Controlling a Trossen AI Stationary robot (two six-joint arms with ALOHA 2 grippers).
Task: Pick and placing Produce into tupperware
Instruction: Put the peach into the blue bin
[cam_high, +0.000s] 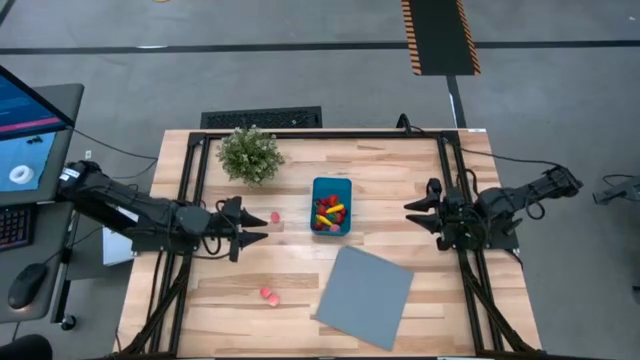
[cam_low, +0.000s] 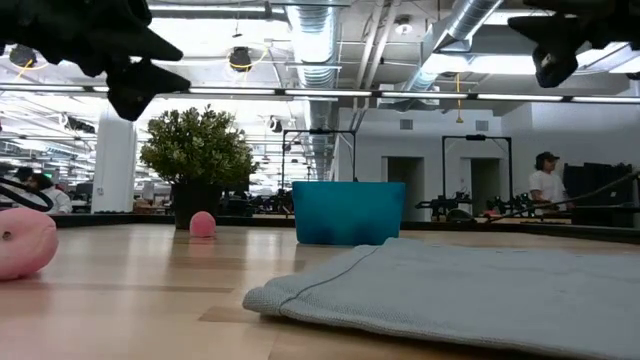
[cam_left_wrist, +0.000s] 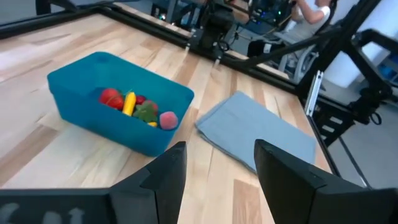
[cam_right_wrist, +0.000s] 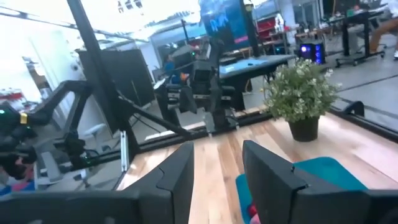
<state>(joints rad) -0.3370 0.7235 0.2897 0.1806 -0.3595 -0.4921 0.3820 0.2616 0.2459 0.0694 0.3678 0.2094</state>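
Hovering open and empty, the left gripper (cam_high: 255, 224) sits nearest the loose pink produce (cam_high: 275, 217) (just ahead of its fingertips), with the tupperware (cam_high: 331, 205) farther along that line.

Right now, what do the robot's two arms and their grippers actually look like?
Both arms are matte black, built of chunky jointed segments with black cables trailing from their bases. The left gripper and the right gripper each end in two tapered, pointed black fingers. Up close the fingers are broad, flat, dark plastic blades. No markings are legible.
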